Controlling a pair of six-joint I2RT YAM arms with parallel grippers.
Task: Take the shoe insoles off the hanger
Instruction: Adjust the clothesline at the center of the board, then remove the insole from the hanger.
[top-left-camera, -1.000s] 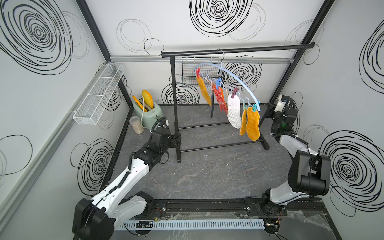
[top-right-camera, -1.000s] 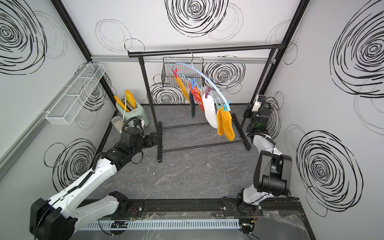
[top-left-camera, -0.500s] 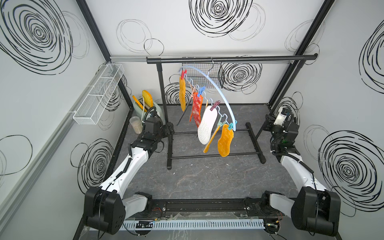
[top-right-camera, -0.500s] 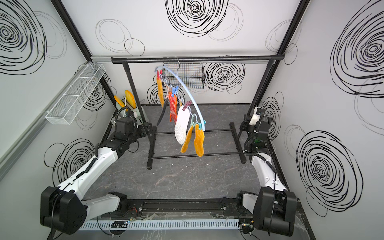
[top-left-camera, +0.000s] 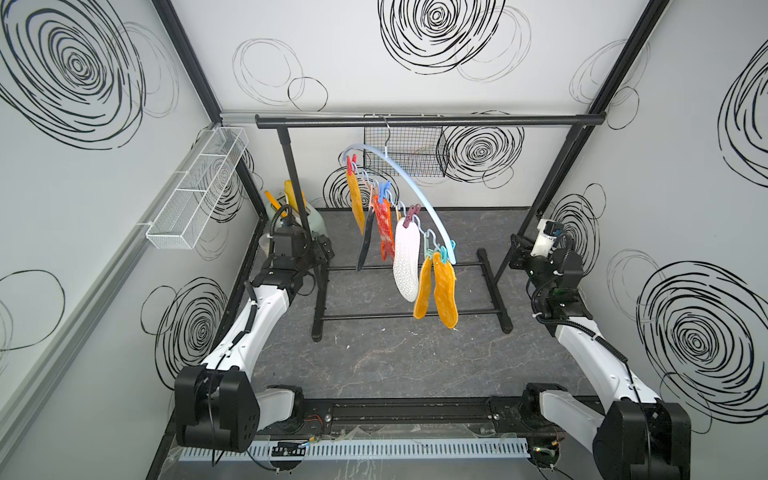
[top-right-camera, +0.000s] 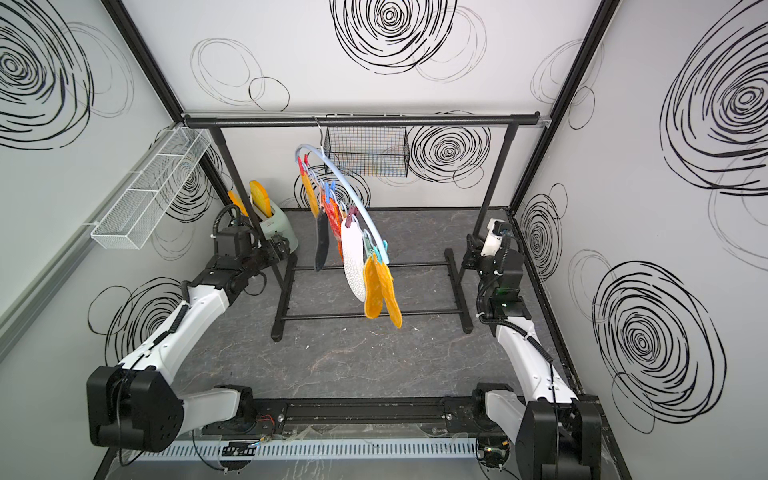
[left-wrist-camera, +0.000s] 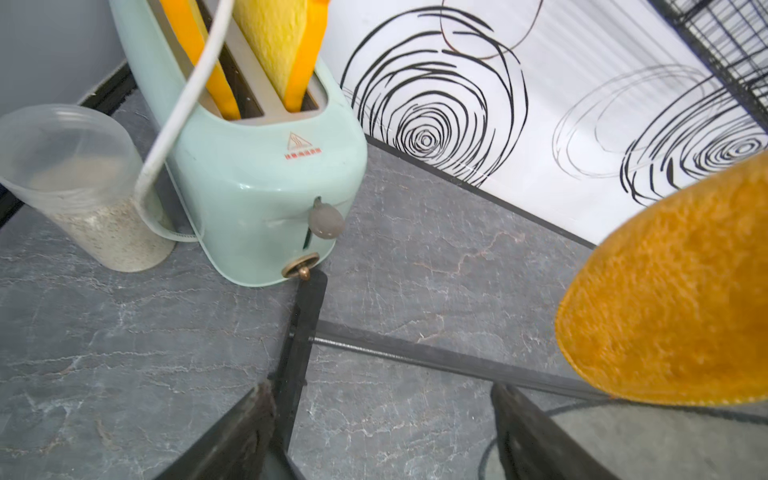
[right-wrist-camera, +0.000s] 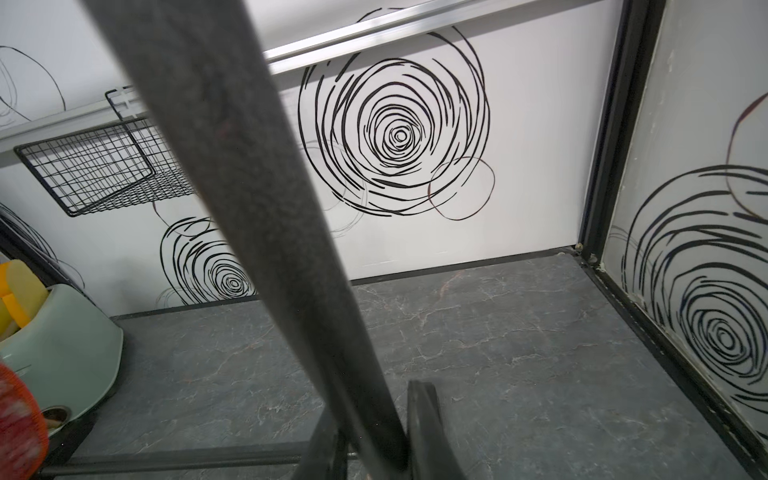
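Right pincer (right-wrist-camera: 374, 434) tight around black rack post (right-wrist-camera: 249, 187), wire basket (right-wrist-camera: 95, 166) and mint toaster (right-wrist-camera: 62, 332) behind

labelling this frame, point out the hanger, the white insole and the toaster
pale blue hanger (top-right-camera: 357, 197), in a top view, on its arched bar
white insole (top-left-camera: 406, 262), in a top view, middle of its dotted face
mint-green toaster (left-wrist-camera: 257, 178), left wrist view, its front wall

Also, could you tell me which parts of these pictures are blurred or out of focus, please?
Left wrist view: the orange insole looms close and soft, while the toaster is sharp. Right wrist view: the rack post crosses the frame, blurred, and a red insole smears at the edge. In both top views the light is even, with no hard shadows.
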